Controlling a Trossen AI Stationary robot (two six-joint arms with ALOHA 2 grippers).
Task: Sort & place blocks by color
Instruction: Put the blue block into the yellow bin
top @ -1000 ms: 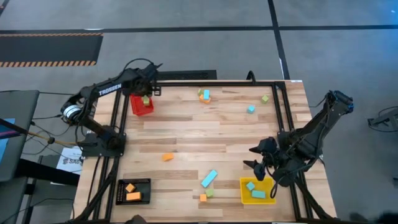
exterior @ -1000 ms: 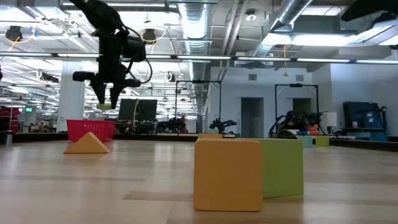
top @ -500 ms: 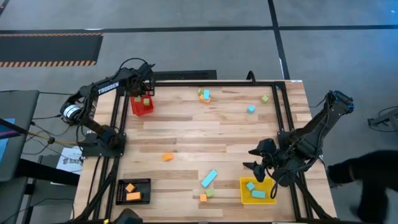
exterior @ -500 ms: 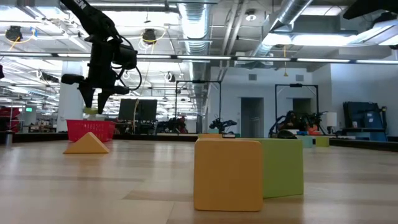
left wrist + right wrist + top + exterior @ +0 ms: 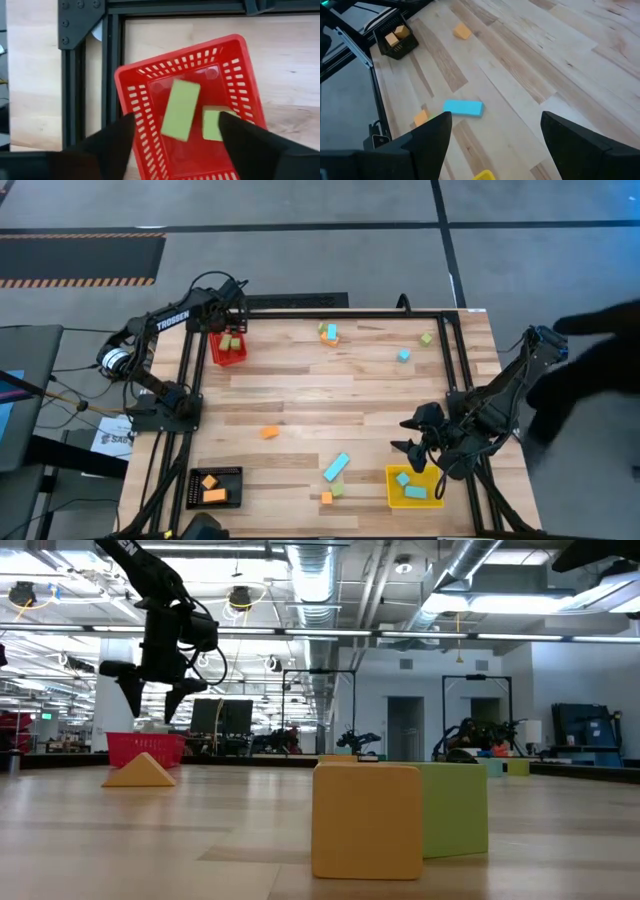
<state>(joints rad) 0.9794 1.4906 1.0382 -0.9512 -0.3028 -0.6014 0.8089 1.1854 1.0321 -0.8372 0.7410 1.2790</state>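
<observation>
At about ten o'clock on the table (image 5: pixel 300 395), the left gripper (image 5: pixel 232 323) hangs above the red bin (image 5: pixel 227 348), its two fingers spread apart with nothing between them. In the left wrist view a green brick (image 5: pixel 180 110) lies tilted inside that bin, clear of both fingers, with a green cube (image 5: pixel 215 123) just beside it. From above, both green pieces show as light patches in the red bin.

At about seven o'clock sits the black bin (image 5: pixel 215 487), holding two orange blocks (image 5: pixel 211 489). A lone orange block (image 5: pixel 269 433) lies on the wood, near eight o'clock from the centre.

At six o'clock a long cyan bar (image 5: pixel 336 466) lies slantwise, with an orange cube (image 5: pixel 326 498) and a green cube (image 5: pixel 338 490) just beside each other below it.

At twelve o'clock an orange block and a cyan block (image 5: pixel 331 332) sit touching, with a green block at their side.

Toward one o'clock lie a cyan cube (image 5: pixel 403 355) and, near it, a green cube (image 5: pixel 426 338).

At about five o'clock the right gripper (image 5: pixel 412 436) hovers near the yellow bin (image 5: pixel 414 487), fingers wide open and empty. Two cyan blocks (image 5: pixel 409 486) lie in that bin.

At three o'clock, beyond the table, a dark blurred person (image 5: pixel 590 370) shows.
</observation>
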